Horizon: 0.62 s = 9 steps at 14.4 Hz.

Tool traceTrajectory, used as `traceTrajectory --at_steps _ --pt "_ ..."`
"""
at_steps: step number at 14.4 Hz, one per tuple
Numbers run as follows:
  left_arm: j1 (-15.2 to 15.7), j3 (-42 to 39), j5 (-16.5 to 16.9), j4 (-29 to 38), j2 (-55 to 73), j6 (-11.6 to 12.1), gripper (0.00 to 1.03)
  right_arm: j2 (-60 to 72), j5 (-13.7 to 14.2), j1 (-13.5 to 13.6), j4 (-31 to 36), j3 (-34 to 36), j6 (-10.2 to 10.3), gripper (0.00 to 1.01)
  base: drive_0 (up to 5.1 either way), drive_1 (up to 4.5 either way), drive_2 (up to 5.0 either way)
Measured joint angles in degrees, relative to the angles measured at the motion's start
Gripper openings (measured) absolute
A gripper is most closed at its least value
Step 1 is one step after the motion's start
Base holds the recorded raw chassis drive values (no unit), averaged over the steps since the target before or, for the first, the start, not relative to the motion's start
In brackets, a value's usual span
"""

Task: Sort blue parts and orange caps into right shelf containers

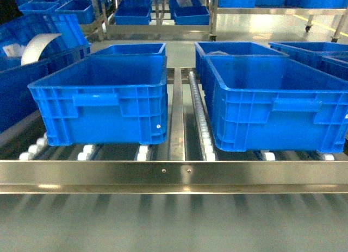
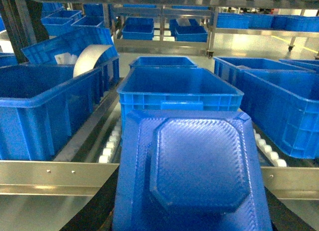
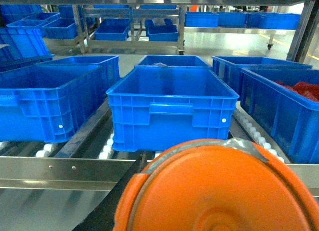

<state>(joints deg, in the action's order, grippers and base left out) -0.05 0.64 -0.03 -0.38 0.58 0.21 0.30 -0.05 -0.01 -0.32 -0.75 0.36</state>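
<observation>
A flat blue part [image 2: 194, 166] with a raised eight-sided panel fills the lower left wrist view. My left gripper is shut on it, with only dark finger edges [image 2: 94, 211] showing beside it. It hangs before the shelf rail, facing an empty blue tote [image 2: 179, 89]. A round orange cap [image 3: 219, 191] fills the lower right wrist view. My right gripper is shut on it, one dark finger [image 3: 107, 201] showing at its left. An empty tote [image 3: 172, 104] stands ahead of it. The head view shows both totes [image 1: 100, 100] [image 1: 277, 105] and no gripper.
A steel front rail [image 1: 174, 173] edges the roller shelf, with a steel divider [image 1: 176, 116] between the totes. More totes stand behind and beside. One at the far right [image 3: 279, 111] holds red-orange pieces [image 3: 299, 89]. A white curved sheet [image 1: 38, 45] sits in a tilted tote at left.
</observation>
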Motion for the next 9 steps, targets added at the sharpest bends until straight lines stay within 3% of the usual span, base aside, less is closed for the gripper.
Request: traceTrajectory --at_steps 9 --pt "0.0 0.0 0.0 -0.1 0.0 0.0 0.42 0.0 0.0 0.0 0.0 0.0 0.0 0.44 0.0 0.0 0.0"
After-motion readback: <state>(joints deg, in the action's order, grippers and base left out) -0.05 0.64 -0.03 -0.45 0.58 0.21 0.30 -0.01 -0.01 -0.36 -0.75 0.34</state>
